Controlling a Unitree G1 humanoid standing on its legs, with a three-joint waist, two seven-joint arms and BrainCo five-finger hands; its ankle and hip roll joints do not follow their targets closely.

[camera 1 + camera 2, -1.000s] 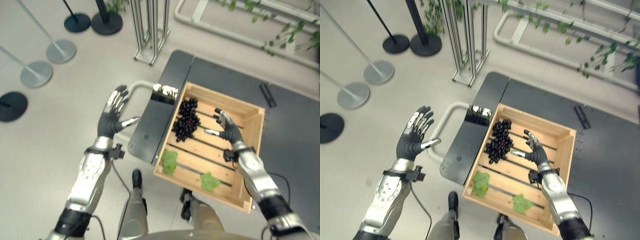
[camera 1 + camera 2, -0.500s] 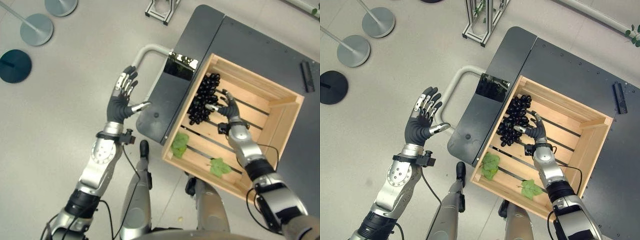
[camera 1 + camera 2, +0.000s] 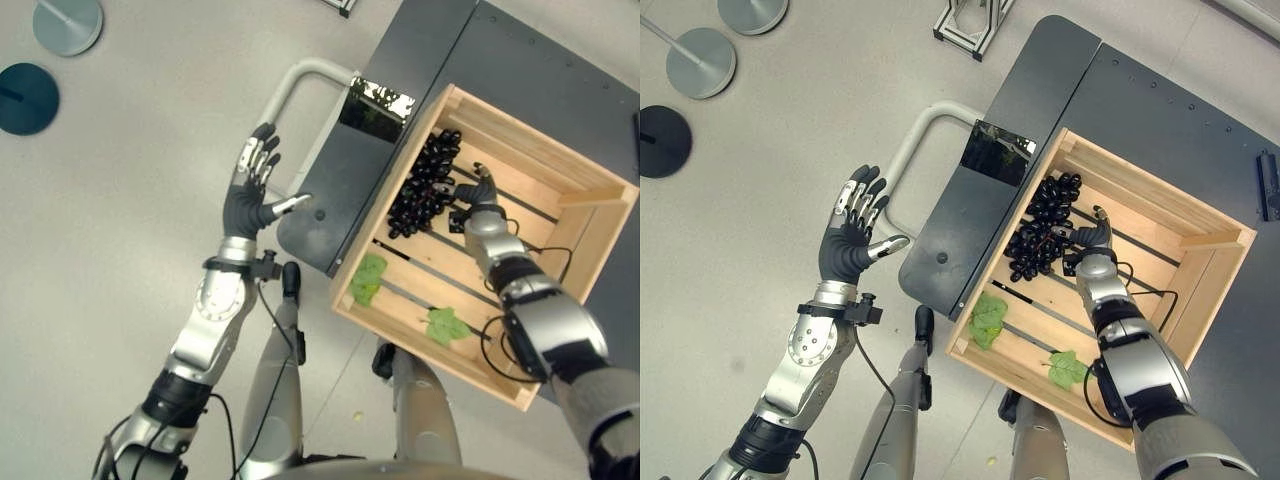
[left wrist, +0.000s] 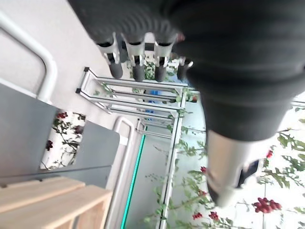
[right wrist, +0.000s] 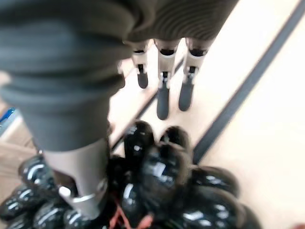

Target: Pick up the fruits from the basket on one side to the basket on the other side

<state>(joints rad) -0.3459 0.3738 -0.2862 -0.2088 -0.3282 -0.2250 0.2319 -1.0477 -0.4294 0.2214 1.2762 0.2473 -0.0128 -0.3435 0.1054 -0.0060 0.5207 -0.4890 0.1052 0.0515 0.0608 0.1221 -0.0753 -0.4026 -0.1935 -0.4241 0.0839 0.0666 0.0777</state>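
Note:
A bunch of black grapes (image 3: 425, 185) lies in the far left corner of a wooden crate (image 3: 540, 140) with a slatted bottom. My right hand (image 3: 482, 195) is down inside the crate, at the right edge of the bunch. In the right wrist view its fingers (image 5: 163, 98) stretch straight out over the slats, and its thumb (image 5: 83, 176) rests against the grapes (image 5: 167, 181) without closing on them. My left hand (image 3: 248, 205) is held up over the floor to the left of the crate, its fingers (image 4: 136, 62) spread and nothing in it.
Two green leaves (image 3: 367, 280) (image 3: 447, 325) lie on the crate's near slats. The crate stands on a dark grey cart (image 3: 400, 100) with a curved pale handle (image 3: 300, 75) on its left. Round stand bases (image 3: 27, 98) sit on the floor at far left.
The camera has tilted down. My right hand has moved left across the crate to the grape bunch, its thumb now against it. My left hand stays raised and open.

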